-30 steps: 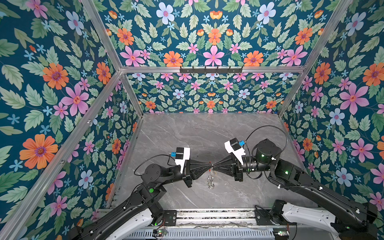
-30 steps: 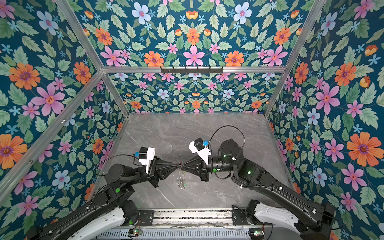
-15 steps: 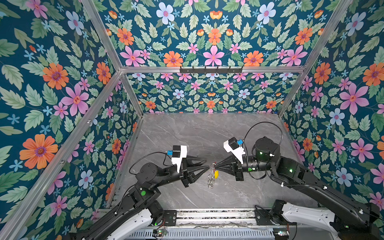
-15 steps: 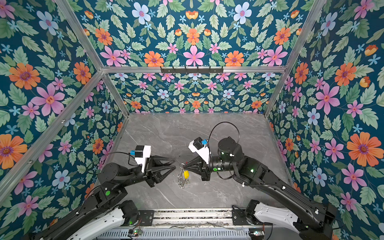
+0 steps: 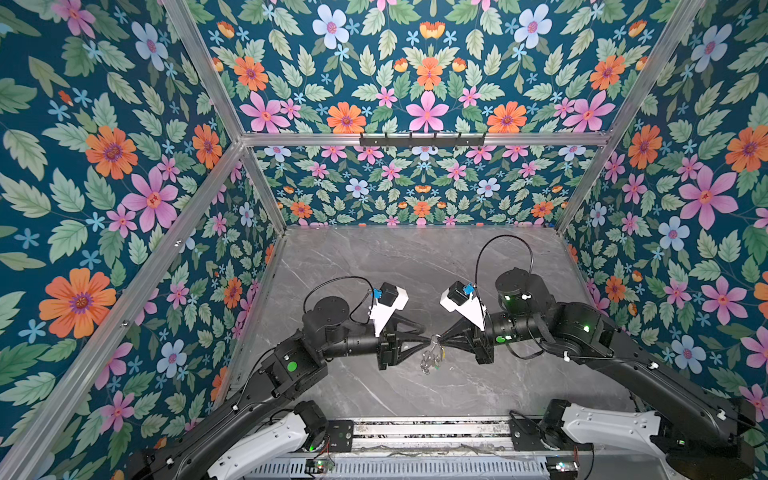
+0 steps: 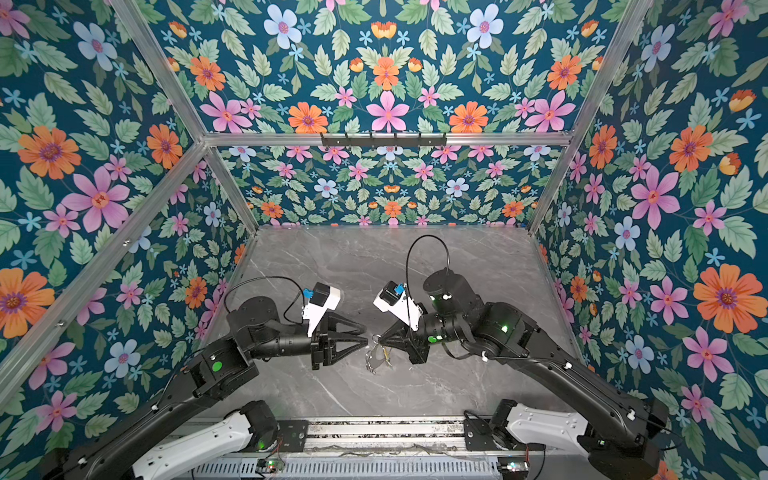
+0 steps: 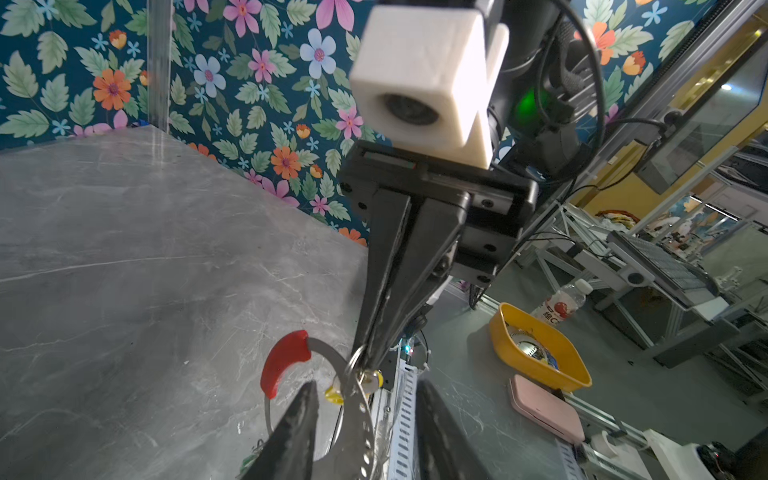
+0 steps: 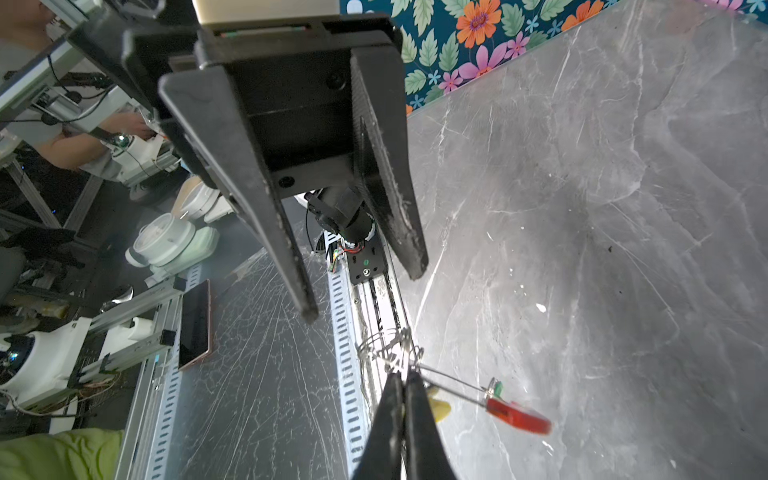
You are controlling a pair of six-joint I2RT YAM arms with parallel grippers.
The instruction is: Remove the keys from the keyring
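I had the right gripper (image 8: 402, 376) clamped on the keyring (image 7: 286, 361) over the front middle of the table (image 5: 374, 266), the left gripper (image 5: 424, 334) half-open just beside it, and the yellow key (image 8: 440, 409) and green-tagged key (image 8: 497, 388) both hung there, 0 of 2 removed.

No readable text anywhere; bottle (image 7: 561, 303) label print too blurred.

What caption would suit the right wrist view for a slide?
Right gripper, jaws shut on the keyring, facing the open left gripper over the grey table.
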